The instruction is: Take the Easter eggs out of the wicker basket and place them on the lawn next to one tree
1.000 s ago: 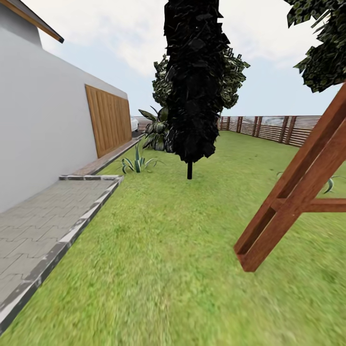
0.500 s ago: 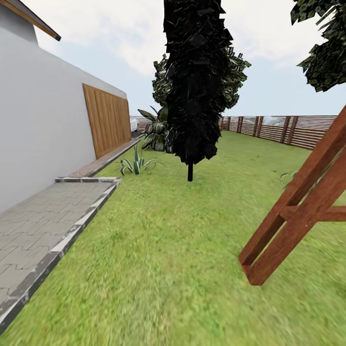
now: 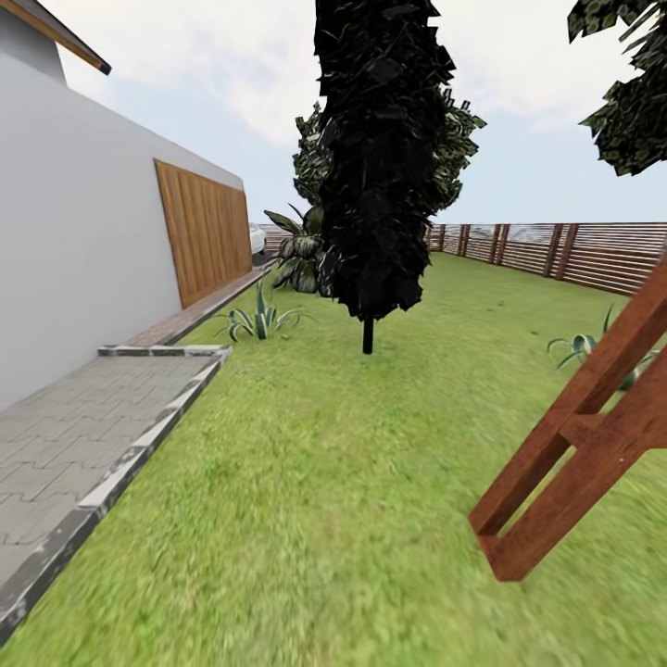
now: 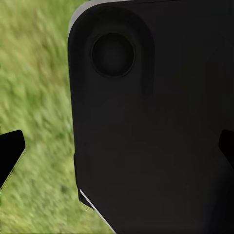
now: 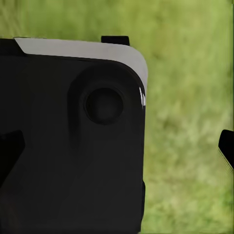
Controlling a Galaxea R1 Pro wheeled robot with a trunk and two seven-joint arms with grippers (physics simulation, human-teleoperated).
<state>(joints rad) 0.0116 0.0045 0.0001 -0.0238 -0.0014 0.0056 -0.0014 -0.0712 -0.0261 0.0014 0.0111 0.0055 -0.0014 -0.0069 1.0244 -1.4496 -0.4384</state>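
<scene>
The lawn (image 3: 324, 482) stretches ahead through the garden to a slatted brown fence (image 3: 556, 250). A dark green leafy crown of a tree (image 3: 635, 102) hangs in at the upper right; its trunk is out of frame. The Easter eggs and the wicker basket are out of view. My left gripper (image 4: 117, 151) is open, its two dark fingertips far apart at the picture's edges, with a black part of the robot (image 4: 156, 122) behind them. My right gripper (image 5: 117, 148) is open too, over grass (image 5: 190, 122) and the same kind of black panel. Neither holds anything.
An all-black columnar tree (image 3: 380, 157) stands mid-lawn straight ahead. A slanted wooden frame (image 3: 584, 435) rises from the grass at right. At left are a paved path (image 3: 65, 445), a grey house wall (image 3: 83, 241) with a wooden door (image 3: 204, 227), and spiky plants (image 3: 259, 320).
The whole view has shifted: the camera has moved on, so the wooden frame sits lower and further right in the picture and the black tree looks slightly nearer.
</scene>
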